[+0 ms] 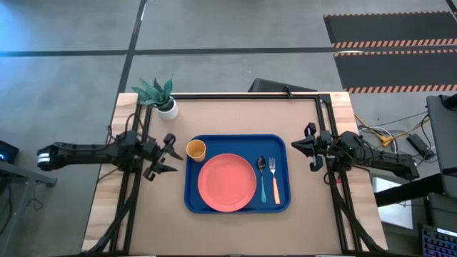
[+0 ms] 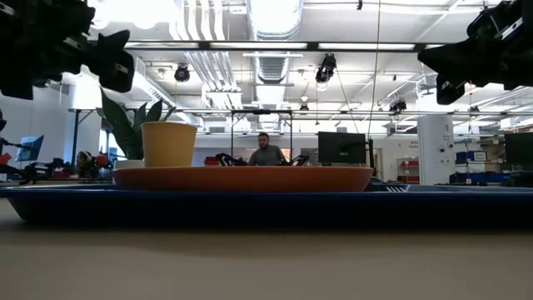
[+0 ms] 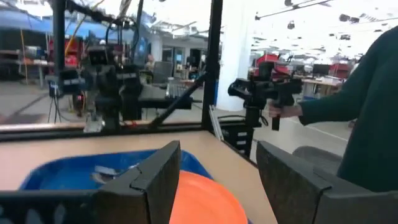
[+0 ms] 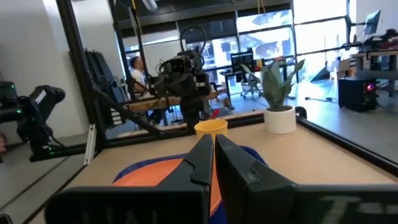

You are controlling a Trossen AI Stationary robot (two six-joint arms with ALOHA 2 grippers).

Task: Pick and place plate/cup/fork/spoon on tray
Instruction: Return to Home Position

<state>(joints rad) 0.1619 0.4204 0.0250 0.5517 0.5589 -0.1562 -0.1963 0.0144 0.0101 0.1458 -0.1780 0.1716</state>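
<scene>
The blue tray (image 1: pixel 196 203) lies mid-table. On it rest the coral-pink plate (image 1: pixel 226 183), the orange-yellow cup (image 1: pixel 196 150) at its far left corner, the blue-handled spoon (image 1: pixel 262 178) and the orange-handled fork (image 1: pixel 274 180) side by side at its right. My left gripper (image 1: pixel 168 157) hovers open just left of the tray. My right gripper (image 1: pixel 300 146) hovers shut just right of the tray. Both are empty. In the low view the cup (image 2: pixel 169 143) and plate (image 2: pixel 246 178) stand on the tray (image 2: pixel 266 204).
A white pot with a green plant (image 1: pixel 163 98) stands at the table's far left corner. A black frame (image 1: pixel 235 96) runs along the far edge and sides. A person's sleeve (image 3: pixel 367 93) shows beyond the table in the left wrist view. Bare tabletop lies near the front edge.
</scene>
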